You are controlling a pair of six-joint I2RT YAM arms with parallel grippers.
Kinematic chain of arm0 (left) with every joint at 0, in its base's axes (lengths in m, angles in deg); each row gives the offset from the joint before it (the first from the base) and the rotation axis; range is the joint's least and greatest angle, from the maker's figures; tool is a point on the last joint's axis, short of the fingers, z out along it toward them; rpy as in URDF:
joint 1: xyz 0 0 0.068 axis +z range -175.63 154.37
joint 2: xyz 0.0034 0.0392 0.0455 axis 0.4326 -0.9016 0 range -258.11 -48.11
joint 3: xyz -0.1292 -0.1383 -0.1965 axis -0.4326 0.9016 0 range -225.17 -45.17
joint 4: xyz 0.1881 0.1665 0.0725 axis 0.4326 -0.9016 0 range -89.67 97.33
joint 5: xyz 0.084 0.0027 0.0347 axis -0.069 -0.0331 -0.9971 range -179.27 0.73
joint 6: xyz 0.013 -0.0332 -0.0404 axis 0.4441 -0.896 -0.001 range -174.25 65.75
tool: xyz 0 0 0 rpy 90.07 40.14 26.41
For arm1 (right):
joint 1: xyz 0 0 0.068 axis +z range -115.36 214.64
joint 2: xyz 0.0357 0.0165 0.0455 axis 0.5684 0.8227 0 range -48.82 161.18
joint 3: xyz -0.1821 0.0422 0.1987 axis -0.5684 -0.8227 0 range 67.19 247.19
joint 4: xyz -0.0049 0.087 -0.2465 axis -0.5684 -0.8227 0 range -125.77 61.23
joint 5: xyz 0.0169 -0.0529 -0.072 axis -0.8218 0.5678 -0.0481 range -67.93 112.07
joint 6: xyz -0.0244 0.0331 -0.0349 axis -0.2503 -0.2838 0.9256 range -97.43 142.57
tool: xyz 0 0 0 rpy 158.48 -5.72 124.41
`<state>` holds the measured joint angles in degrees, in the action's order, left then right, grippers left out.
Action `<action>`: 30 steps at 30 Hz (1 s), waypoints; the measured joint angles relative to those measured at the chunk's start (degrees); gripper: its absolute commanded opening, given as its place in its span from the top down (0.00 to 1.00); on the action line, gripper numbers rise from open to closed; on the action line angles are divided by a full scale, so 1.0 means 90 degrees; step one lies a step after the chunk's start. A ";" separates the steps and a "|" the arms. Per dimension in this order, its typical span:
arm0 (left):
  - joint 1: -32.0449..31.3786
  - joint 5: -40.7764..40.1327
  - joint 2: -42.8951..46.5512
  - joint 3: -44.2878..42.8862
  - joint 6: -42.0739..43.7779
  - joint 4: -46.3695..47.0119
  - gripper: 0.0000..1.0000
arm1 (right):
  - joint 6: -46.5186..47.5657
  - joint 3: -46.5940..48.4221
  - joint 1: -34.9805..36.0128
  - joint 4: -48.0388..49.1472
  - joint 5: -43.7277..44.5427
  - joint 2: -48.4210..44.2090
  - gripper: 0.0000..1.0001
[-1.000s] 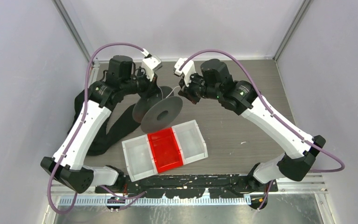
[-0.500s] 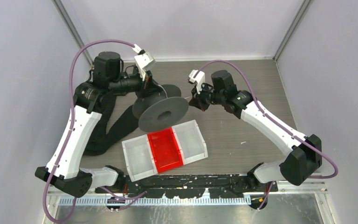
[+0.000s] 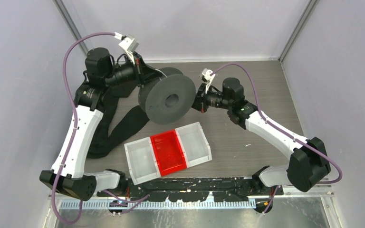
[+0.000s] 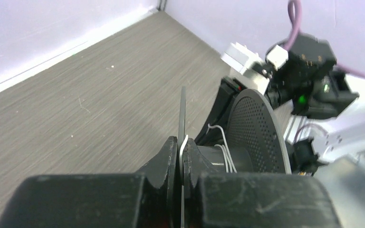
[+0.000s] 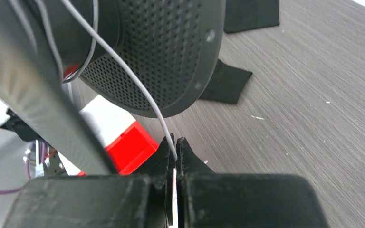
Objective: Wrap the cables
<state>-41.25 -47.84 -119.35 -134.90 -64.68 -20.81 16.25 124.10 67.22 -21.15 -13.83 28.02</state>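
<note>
A black spool (image 3: 168,97) is held up above the table, its round perforated flange facing the front. My left gripper (image 3: 144,77) is shut on the rim of the spool's thin flange (image 4: 182,114), with a strand of thin white cable (image 4: 184,143) pinched in as well. A few turns of cable lie on the hub (image 4: 225,156). My right gripper (image 3: 199,102) is just right of the spool. It is shut on the white cable (image 5: 133,78), which runs taut from its fingertips (image 5: 175,151) up to the hub.
A three-part bin (image 3: 208,151) with a red middle compartment (image 3: 168,152) lies in front of the spool. A wide black fabric strap (image 3: 119,130) sprawls at the left under my left arm. The walls stand close behind and on both sides.
My left arm has lifted the spool up and back, tipping its front flange from nearly upright to facing more upward. My right gripper has moved lower, still holding the cable.
</note>
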 measured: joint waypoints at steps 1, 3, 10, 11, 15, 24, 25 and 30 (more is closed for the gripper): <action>0.0080 0.0000 -0.0005 0.0051 -0.0245 0.0146 1.00 | -0.0104 -0.0068 -0.0010 0.0211 0.0005 -0.0002 0.98; 0.0287 -0.0027 -0.0036 0.0107 -0.0814 0.0469 1.00 | -0.0328 -0.0236 -0.0010 0.0685 0.0046 -0.0015 0.99; 0.0631 -0.0719 -0.0265 0.0389 -0.2659 0.1430 1.00 | -0.0656 -0.0551 0.0202 0.1761 0.0512 -0.0053 0.99; 0.0641 -0.0857 -0.0279 0.0444 -0.2837 0.1460 1.00 | -0.0675 -0.0554 0.0233 0.1780 0.0627 -0.0053 0.99; 0.0661 -0.1547 -0.0284 0.0733 -0.3512 0.1545 1.00 | -0.0753 -0.0554 0.0398 0.1790 0.0988 -0.0046 0.97; 0.0726 -0.3079 -0.0177 0.1615 -0.4704 0.1566 1.00 | -0.0945 -0.0277 0.0916 0.1532 0.1562 0.0430 0.92; 0.0733 -0.3228 -0.0151 0.1671 -0.4770 0.1508 1.00 | -0.0998 -0.0211 0.0928 0.1469 0.1603 0.0486 0.92; 0.0738 -0.3917 0.0129 0.1950 -0.4996 0.1372 1.00 | -0.1506 0.0180 0.0998 0.1205 0.1770 0.0636 0.92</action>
<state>-34.60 -83.09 -118.19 -117.35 -109.64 -8.46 2.70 125.71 76.20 -10.31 2.11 33.74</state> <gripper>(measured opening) 0.046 0.091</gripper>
